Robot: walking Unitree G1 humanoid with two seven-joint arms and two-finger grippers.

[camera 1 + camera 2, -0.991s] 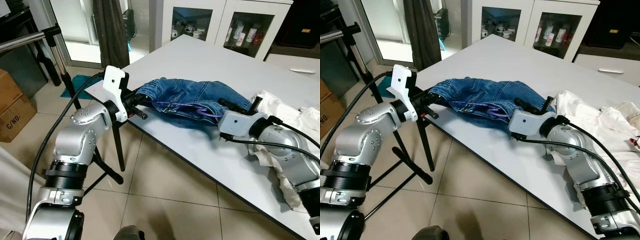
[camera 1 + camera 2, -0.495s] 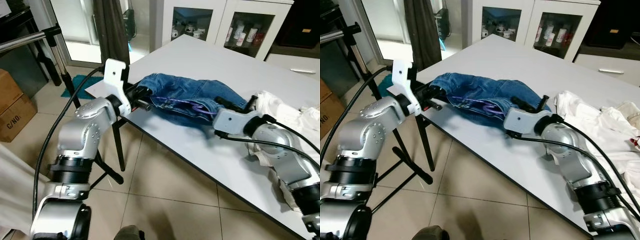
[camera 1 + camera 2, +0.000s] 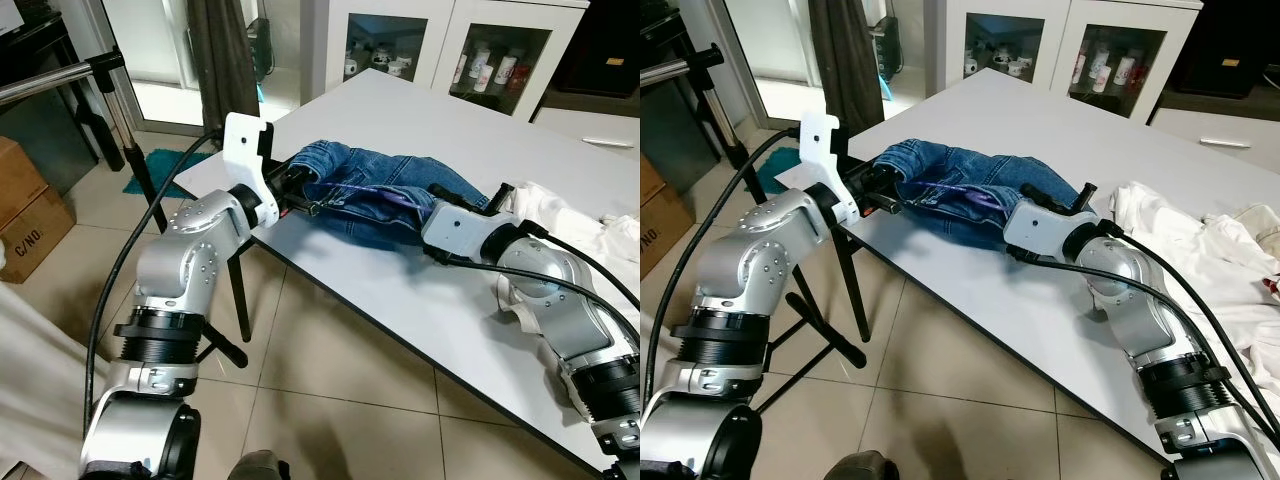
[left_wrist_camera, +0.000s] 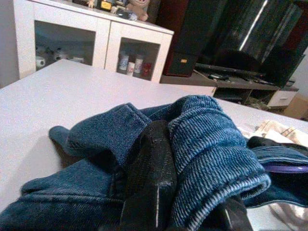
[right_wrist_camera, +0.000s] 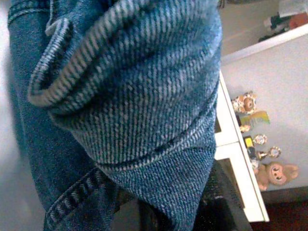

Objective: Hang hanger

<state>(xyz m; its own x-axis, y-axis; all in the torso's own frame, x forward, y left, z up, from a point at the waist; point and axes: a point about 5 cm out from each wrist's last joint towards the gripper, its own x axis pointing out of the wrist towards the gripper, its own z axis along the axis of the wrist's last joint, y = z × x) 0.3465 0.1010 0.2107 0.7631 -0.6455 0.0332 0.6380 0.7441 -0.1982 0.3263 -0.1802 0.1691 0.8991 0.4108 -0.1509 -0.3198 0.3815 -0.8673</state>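
Observation:
Blue jeans lie bunched on a purple hanger near the front left corner of the white table. My left gripper is at the jeans' left end with its fingers apart. In the left wrist view, denim folds over one black finger. My right gripper is at the jeans' right end, with a black finger on each side of the bundle. Denim presses close to the right wrist camera. The hanger's hook is hidden.
A clothes rack's metal bar and its black stand are to the left of the table. White clothes are piled by my right arm. A cardboard box sits on the floor at the left, and a glass-door cabinet stands behind the table.
Both arms have moved the jeans only slightly. The left gripper has come closer to the right one, bunching the denim shorter.

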